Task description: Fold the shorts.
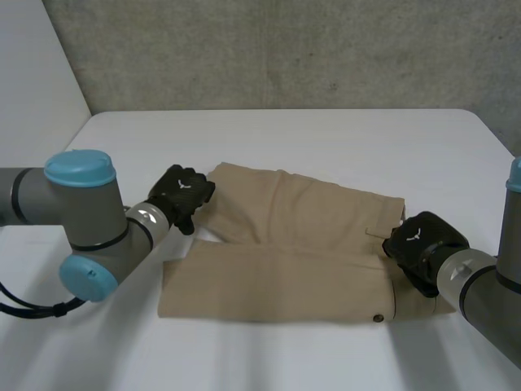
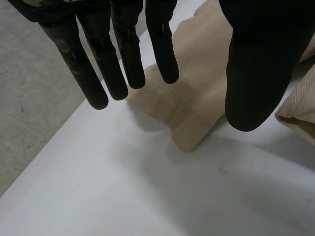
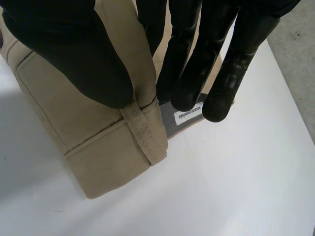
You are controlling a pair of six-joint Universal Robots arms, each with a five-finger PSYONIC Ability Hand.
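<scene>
Tan shorts (image 1: 293,244) lie on the white table (image 1: 326,138), one leg folded over the other, with the waistband at the right. My left hand (image 1: 181,195) hovers at the far left corner of the leg hem. In the left wrist view its fingers (image 2: 123,59) are straight and spread from the thumb, holding nothing, with the hem corner (image 2: 192,113) just beyond the fingertips. My right hand (image 1: 419,244) is at the waistband end. In the right wrist view its thumb (image 3: 64,54) and fingers pinch the waistband (image 3: 98,147) beside a belt loop (image 3: 142,132).
A white label (image 3: 189,114) shows inside the waistband near my right fingertips. A button (image 1: 378,318) sits at the near right corner of the shorts. A grey wall stands behind the table's far edge.
</scene>
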